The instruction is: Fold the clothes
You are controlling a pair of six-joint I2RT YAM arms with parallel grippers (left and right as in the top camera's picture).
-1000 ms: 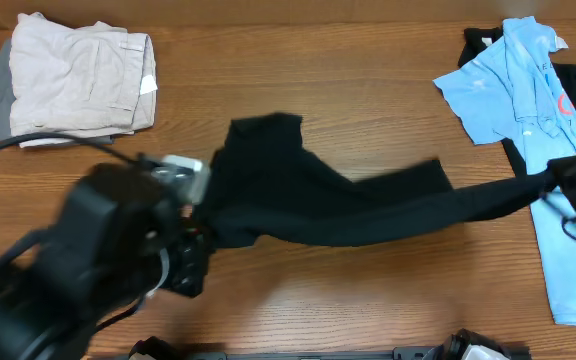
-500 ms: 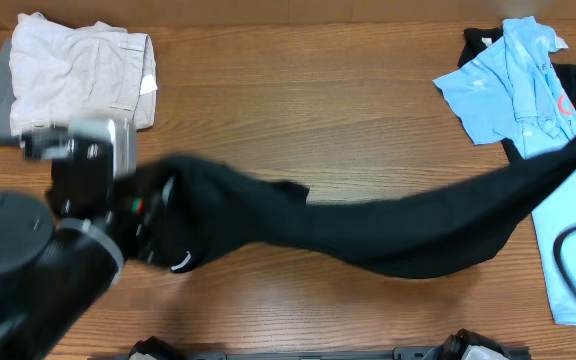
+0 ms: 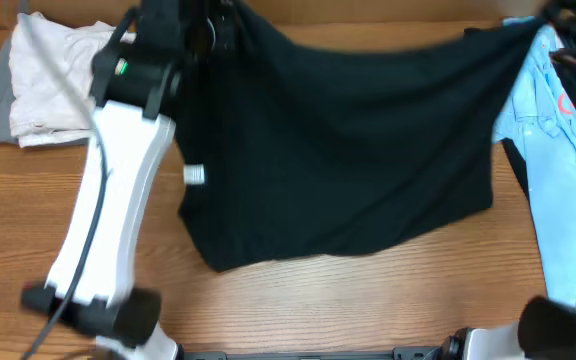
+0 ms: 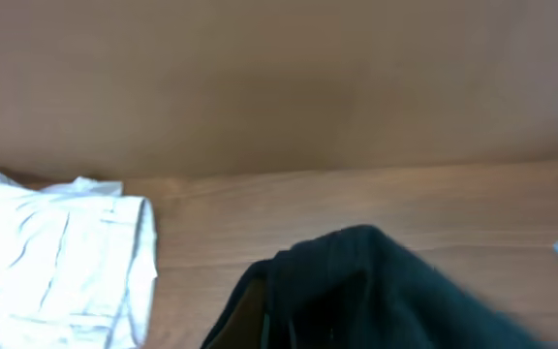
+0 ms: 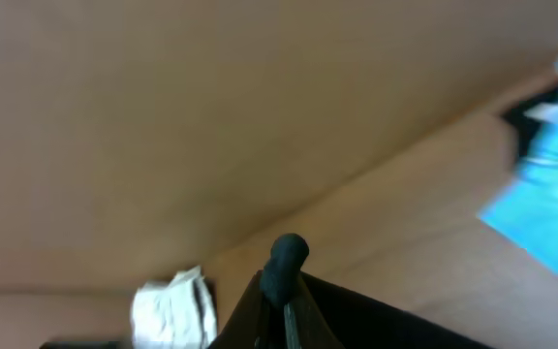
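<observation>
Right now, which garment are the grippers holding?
The black shirt, spread between the left gripper and right gripper; the light blue polo lies at right, the beige garment at left.

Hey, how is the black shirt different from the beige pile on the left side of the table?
The black shirt is spread wide; the beige pile is folded compact. The left hand and right hand grip the shirt's top corners; the pile lies untouched. The shirt covers far more table. Both are soft clothing.
</observation>
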